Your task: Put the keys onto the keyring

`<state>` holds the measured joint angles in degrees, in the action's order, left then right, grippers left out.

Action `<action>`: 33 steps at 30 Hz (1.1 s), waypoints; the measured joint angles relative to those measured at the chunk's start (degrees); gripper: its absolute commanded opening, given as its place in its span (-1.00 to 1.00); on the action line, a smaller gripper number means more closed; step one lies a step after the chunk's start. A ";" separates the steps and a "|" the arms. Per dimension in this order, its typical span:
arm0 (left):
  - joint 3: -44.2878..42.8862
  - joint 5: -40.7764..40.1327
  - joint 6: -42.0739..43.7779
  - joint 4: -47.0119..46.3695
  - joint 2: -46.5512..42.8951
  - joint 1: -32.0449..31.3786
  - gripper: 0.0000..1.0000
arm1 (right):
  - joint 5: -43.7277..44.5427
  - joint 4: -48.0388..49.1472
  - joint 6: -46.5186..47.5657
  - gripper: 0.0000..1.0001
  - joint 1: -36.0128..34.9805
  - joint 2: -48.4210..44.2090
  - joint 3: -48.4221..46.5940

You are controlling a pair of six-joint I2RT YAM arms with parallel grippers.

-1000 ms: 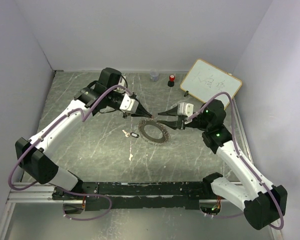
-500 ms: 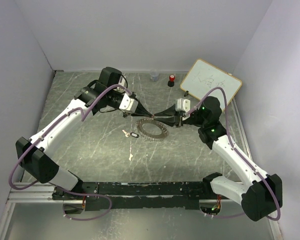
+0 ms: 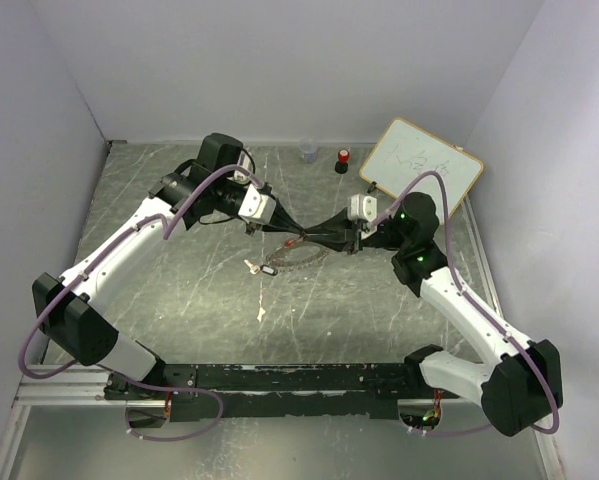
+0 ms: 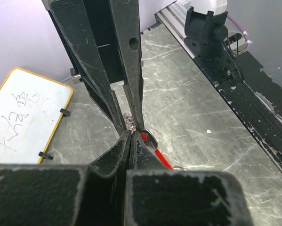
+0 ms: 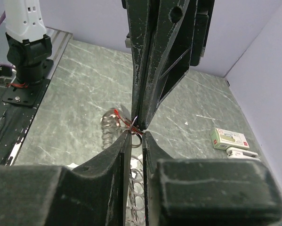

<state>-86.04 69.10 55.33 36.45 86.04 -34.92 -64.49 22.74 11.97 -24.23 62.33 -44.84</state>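
Note:
The keyring (image 3: 301, 256), a dark toothed ring, hangs at the gripper tips, above mid-table. My right gripper (image 3: 313, 238) is still closing at its top edge; in the right wrist view the ring's coils (image 5: 108, 129) run down between my fingers (image 5: 123, 155). My left gripper (image 3: 297, 234) is shut on the red-headed key (image 4: 150, 140), tip to tip with the right gripper (image 4: 131, 123). A thin wire loop and the red key (image 5: 116, 114) sit where the tips meet. The key with the black tag (image 3: 264, 268) lies on the table just left of the ring.
A whiteboard (image 3: 421, 168) leans at the back right. A red-topped black cylinder (image 3: 343, 160) and a small clear cup (image 3: 307, 152) stand by the back wall. A white scrap (image 3: 262, 314) lies nearer me. A small box (image 5: 230, 140) lies on the table.
My right gripper has moved left to meet the left gripper's tips. The keyring, already held up before, still hangs at the gripper tips. The left arm has barely moved.

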 measured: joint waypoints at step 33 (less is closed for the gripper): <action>24.63 -13.62 -16.35 -39.26 -15.56 0.63 -0.87 | 25.03 4.52 -21.68 -1.00 -2.51 0.28 0.70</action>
<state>-61.41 55.48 38.98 -2.81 70.48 -34.28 -39.46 27.27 -9.72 -26.74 62.61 -44.14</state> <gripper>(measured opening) 0.072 0.009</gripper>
